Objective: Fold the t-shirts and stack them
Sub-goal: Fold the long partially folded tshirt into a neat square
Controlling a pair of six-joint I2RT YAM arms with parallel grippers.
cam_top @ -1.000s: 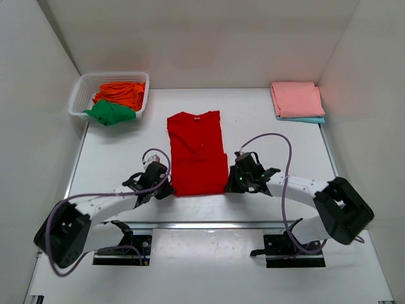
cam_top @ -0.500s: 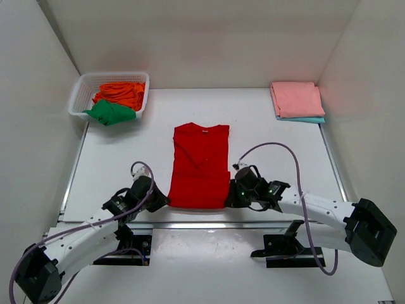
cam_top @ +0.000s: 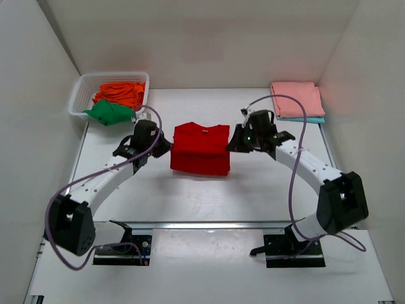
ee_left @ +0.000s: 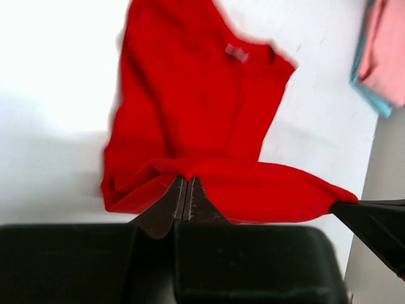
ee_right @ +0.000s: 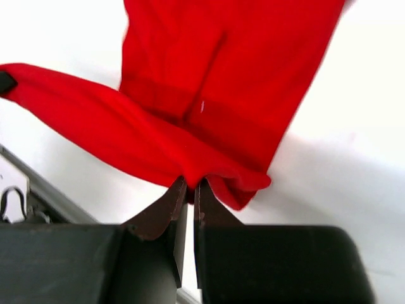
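A bright red t-shirt [cam_top: 200, 148] lies mid-table, its bottom hem lifted and carried over the collar half. My left gripper [cam_top: 166, 147] is shut on the hem's left corner; in the left wrist view the fingertips [ee_left: 186, 179] pinch red cloth [ee_left: 202, 114]. My right gripper [cam_top: 233, 144] is shut on the hem's right corner, seen pinched in the right wrist view [ee_right: 190, 183] with the red shirt [ee_right: 215, 82] hanging beyond. Folded salmon pink [cam_top: 297, 99] and light blue [cam_top: 304, 119] t-shirts are stacked at the back right. Orange [cam_top: 121, 93] and green [cam_top: 110, 112] t-shirts sit in the basket.
A white lattice basket [cam_top: 81, 92] stands at the back left corner. White walls close in the table on three sides. The arm bases and a metal rail [cam_top: 209, 225] run along the near edge.
Both grippers have carried the red shirt's bottom hem from the near edge up and away toward the collar, folding the shirt roughly in half.
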